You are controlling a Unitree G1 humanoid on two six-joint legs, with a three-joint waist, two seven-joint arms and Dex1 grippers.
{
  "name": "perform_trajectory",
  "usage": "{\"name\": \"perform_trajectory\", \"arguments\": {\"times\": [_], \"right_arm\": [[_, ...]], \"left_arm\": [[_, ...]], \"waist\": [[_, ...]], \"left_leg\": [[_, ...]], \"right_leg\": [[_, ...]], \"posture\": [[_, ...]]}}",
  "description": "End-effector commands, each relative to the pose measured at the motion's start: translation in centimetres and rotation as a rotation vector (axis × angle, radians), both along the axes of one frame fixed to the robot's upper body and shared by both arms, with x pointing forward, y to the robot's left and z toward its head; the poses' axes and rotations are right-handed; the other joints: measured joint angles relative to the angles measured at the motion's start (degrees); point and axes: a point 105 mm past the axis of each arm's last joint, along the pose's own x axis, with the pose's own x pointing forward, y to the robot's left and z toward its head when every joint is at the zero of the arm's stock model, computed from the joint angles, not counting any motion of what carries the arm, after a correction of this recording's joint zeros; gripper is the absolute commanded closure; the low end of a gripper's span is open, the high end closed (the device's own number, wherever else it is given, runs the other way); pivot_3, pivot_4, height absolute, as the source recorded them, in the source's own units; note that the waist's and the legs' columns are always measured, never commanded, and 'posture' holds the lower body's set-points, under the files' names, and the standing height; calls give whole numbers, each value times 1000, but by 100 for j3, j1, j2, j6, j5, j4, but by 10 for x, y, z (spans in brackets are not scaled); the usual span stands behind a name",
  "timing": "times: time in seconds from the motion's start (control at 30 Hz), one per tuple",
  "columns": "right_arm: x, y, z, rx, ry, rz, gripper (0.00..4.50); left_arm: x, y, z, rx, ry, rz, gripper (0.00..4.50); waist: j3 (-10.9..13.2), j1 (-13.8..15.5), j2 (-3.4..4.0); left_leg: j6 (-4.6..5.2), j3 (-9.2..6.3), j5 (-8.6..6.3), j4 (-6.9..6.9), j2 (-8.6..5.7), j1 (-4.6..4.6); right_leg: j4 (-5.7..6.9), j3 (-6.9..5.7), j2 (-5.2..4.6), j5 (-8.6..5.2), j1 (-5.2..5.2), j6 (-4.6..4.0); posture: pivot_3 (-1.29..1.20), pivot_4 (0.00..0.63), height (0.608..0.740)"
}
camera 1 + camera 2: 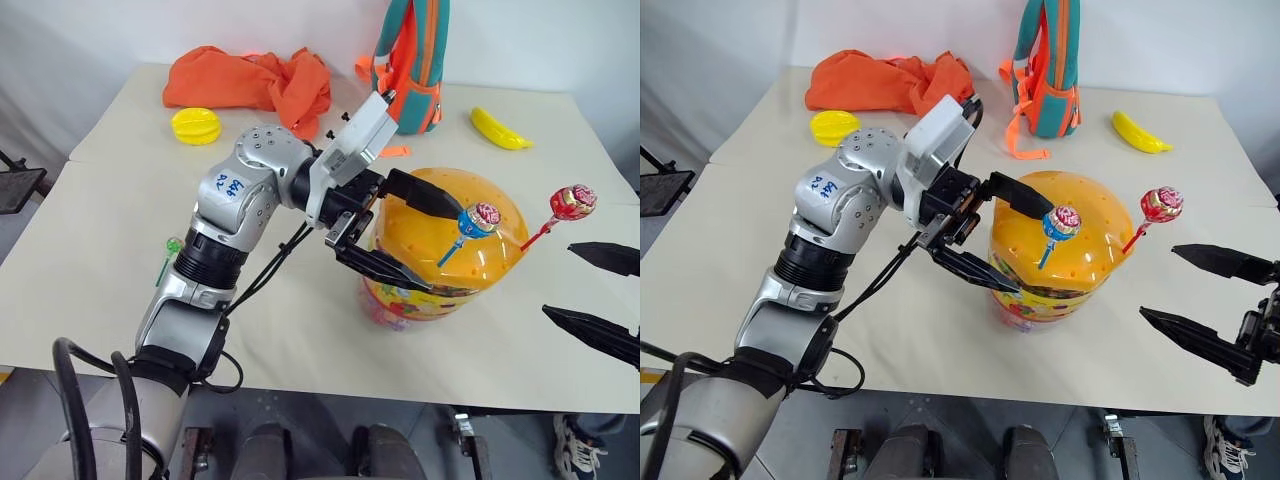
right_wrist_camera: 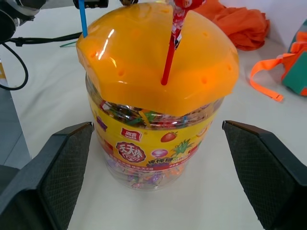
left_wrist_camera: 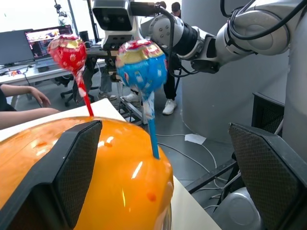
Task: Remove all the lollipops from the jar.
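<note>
Jar [image 1: 440,270] on counter [image 1: 100,250]: clear tub, yellow label, orange domed lid. Blue-stick lollipop [image 1: 478,220] is framed between spread left fingers [image 1: 425,193]; red-stick lollipop [image 1: 572,202] is planted beyond. Right fingers [image 1: 590,330] spread, jar between them.

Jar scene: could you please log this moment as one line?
jar: two lollipops in lid | green lollipop: on table | left gripper: open, at blue lollipop | right gripper: open

The jar [image 2: 158,139] stands between the spread pincer fingers [image 2: 53,163], red-stick lollipop [image 2: 169,57] in its orange lid [image 2: 129,62].
</note>
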Motion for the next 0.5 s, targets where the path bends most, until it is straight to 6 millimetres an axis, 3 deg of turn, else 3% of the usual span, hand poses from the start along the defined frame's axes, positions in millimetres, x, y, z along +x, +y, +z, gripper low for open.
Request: {"name": "perform_trajectory", "arguments": {"times": [0.03,0.1,0.2,0.5], "right_arm": [[-7,0,7,2,-42,-21,0],[-8,-1,7,4,-45,-40,0],[-9,-3,7,5,-51,-57,0],[-11,-5,9,10,-63,-80,0]], "left_arm": [[-7,-6,4,23,-11,-23,33],[-10,-6,1,41,-12,-39,33],[-11,-9,0,33,-20,-35,649],[-11,-16,8,1,-9,-28,3396]], "waist": [[0,4,0],[-1,6,1],[-1,13,1],[-1,12,2]], "left_leg": [[0,-8,0,0,0,0],[0,-21,0,1,0,0],[0,-32,0,2,-3,-1],[0,-48,0,0,-7,-2]], "right_leg": [[-1,-6,0,0,4,0],[-2,-16,0,0,11,0],[-7,-24,-4,0,20,1],[-8,-29,-8,0,22,1]], "posture": [[0,150,740],[0,150,740],[0,150,740],[0,150,740]]}}
